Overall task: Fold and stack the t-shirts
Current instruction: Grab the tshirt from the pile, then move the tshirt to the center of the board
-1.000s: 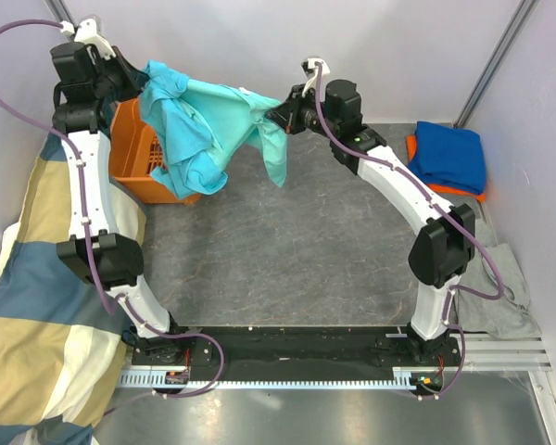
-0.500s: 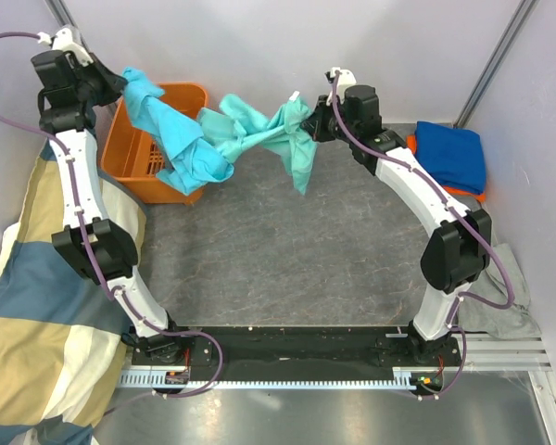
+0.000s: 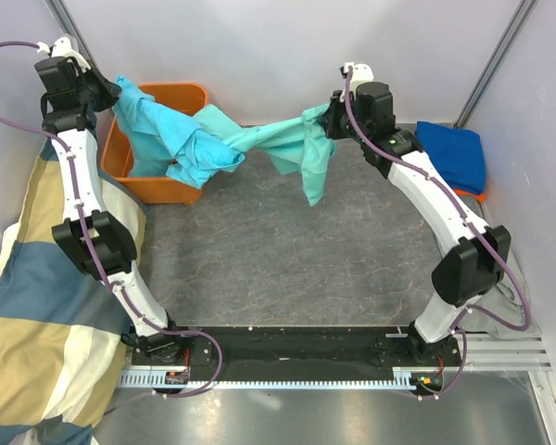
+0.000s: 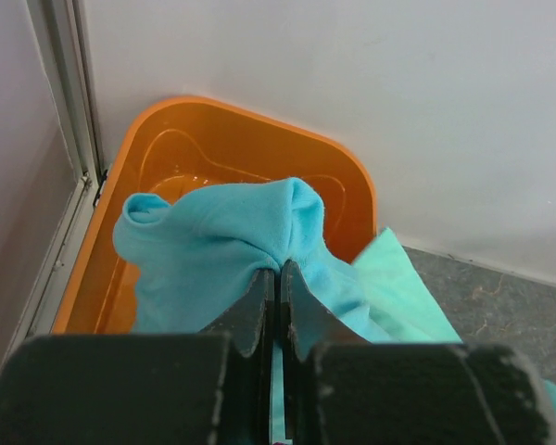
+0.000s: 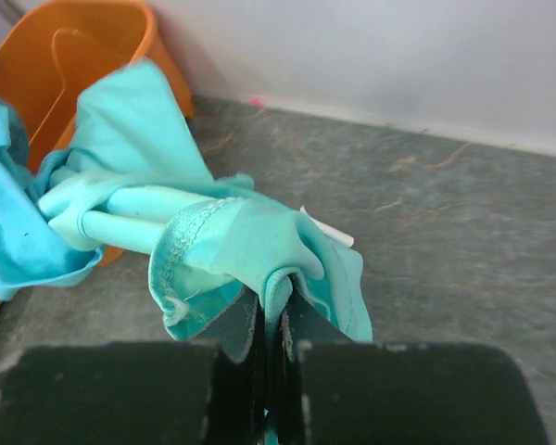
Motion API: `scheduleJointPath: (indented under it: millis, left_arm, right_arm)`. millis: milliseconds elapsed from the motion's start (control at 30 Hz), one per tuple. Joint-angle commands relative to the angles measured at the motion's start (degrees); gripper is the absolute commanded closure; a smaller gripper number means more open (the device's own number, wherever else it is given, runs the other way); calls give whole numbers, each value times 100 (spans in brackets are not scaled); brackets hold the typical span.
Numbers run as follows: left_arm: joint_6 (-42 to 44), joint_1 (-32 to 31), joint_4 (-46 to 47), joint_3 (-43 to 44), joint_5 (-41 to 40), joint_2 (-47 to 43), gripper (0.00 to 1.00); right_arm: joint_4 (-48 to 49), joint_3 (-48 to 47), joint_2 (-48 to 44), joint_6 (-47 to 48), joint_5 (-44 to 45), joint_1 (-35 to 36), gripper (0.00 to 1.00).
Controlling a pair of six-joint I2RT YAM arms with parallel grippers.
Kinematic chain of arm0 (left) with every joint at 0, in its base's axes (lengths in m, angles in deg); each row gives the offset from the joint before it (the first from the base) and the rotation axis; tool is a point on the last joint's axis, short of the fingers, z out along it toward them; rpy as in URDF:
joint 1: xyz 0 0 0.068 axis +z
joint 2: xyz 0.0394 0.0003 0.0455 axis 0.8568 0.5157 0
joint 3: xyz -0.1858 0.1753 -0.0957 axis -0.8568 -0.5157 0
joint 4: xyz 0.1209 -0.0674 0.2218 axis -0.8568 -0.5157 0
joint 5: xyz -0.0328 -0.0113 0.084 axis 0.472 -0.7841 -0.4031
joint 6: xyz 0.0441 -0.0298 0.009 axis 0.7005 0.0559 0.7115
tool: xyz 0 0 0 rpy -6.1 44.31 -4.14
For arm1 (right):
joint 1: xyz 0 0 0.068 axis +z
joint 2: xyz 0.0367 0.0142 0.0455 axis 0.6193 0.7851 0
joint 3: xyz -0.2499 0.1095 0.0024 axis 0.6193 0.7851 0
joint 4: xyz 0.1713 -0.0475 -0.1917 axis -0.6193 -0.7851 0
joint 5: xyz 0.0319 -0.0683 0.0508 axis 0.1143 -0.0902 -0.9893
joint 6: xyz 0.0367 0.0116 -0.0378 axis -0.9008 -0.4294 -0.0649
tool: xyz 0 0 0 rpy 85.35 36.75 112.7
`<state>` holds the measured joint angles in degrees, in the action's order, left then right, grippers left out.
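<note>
Your left gripper (image 4: 278, 273) is clamped shut on a bunched fold of the turquoise t-shirt (image 4: 213, 232), held up over the orange basket (image 4: 213, 111) in the far-left corner. The rest of that shirt drapes down across the basket's right side.

Your right gripper (image 5: 273, 320) is pinched tight on an edge of the mint-teal t-shirt (image 5: 232, 241), up over the far side of the table (image 3: 278, 250). That shirt runs left as a twisted band and is tangled with the turquoise one near the basket's right rim. One loose flap hangs below the right gripper.

The royal blue t-shirt (image 3: 454, 153) lies folded on the orange t-shirt (image 3: 473, 195) at the far right. The striped pillow (image 3: 37, 306) is at your left and the grey cloth (image 3: 500, 297) at the near right.
</note>
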<state>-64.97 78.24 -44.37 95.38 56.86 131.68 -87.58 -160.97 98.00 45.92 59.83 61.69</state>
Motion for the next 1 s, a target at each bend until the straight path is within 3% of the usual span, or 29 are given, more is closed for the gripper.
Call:
scheduleJointPath:
  millis: [0,267,633,867,967]
  left_arm:
    - [-16,31,328,287,-154,209,98]
    - [1,22,345,-151,-101,51,98]
    - [36,-83,442,-424,-57,-169,98]
    - [563,-635,56,199,-707,-573,98]
    - [1142,-1058,-120,602,-1523,-784,98]
  right_arm:
    - [-240,-203,-850,358,1141,-171,100]
    - [-644,-185,-1458,674,1958,-312,100]
    - [-776,307,-1740,613,1784,-312,100]
    - [-768,571,-1687,507,1502,-312,100]
    - [-768,641,-1661,499,1414,-303,100]
